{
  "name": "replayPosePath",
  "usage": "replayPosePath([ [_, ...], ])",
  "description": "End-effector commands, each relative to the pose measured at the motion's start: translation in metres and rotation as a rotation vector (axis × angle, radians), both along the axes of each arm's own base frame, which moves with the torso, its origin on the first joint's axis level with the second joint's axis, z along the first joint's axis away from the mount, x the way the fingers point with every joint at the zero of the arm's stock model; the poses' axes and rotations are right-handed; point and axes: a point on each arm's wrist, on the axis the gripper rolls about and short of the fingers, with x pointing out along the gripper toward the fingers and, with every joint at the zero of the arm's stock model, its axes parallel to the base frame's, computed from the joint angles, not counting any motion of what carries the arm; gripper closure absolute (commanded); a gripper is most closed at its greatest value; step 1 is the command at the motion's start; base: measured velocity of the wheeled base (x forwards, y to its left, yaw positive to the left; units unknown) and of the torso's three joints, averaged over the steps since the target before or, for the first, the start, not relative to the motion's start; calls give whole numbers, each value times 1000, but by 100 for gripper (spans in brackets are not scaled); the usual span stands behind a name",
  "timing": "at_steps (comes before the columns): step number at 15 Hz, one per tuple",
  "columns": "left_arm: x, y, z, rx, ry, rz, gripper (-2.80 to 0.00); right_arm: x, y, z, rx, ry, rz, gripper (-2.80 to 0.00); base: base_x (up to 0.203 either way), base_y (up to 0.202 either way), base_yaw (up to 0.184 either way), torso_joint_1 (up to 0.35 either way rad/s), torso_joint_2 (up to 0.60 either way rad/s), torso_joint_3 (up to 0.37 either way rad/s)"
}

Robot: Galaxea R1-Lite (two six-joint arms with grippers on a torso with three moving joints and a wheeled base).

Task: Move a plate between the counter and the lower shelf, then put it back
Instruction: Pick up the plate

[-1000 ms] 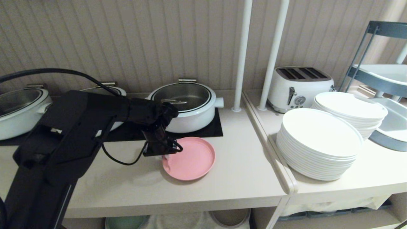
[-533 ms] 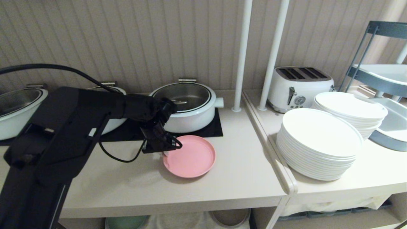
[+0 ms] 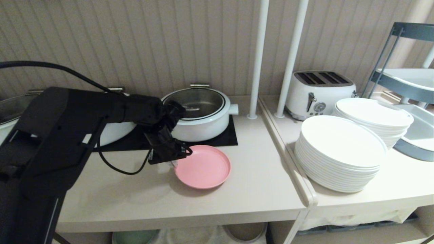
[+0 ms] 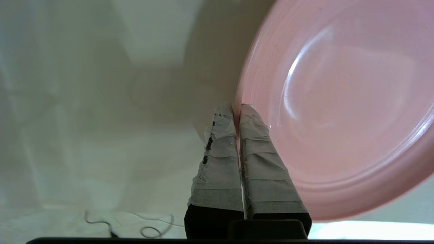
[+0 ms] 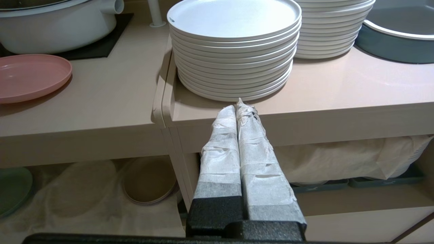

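Your left claw (image 3: 173, 162) is pinched tight on the near-left rim of the pink plate (image 3: 203, 166), one taped finger (image 4: 217, 159) outside the rim and the other inside it. The plate sits over the tabletop (image 3: 190, 203), just in front of the black hob (image 3: 227, 137) and the white pot (image 3: 200, 113); you cannot tell whether its gripped edge is lifted clear. Your right claw (image 5: 239, 105) is parked low in front of the adjoining top, fingers pressed together on nothing, pointing at the stack of white plates (image 5: 234, 51). Below, the lower shelf (image 5: 81, 203) with its white cloth carries a green plate (image 5: 13, 188) and a brown plate (image 5: 149, 181).
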Motion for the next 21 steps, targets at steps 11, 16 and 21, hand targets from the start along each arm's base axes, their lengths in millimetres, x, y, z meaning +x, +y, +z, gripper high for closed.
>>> replayPosePath([
  [11, -45, 13, 29, -154, 77, 87, 0, 0, 0, 0, 0, 1, 0, 0, 0, 0, 0, 0, 0, 0],
  [16, -63, 18, 31, -187, 113, 118, 0, 0, 0, 0, 0, 1, 0, 0, 0, 0, 0, 0, 0, 0],
  [21, -83, 24, 42, -201, 105, 127, 0, 0, 0, 0, 0, 1, 0, 0, 0, 0, 0, 0, 0, 0],
])
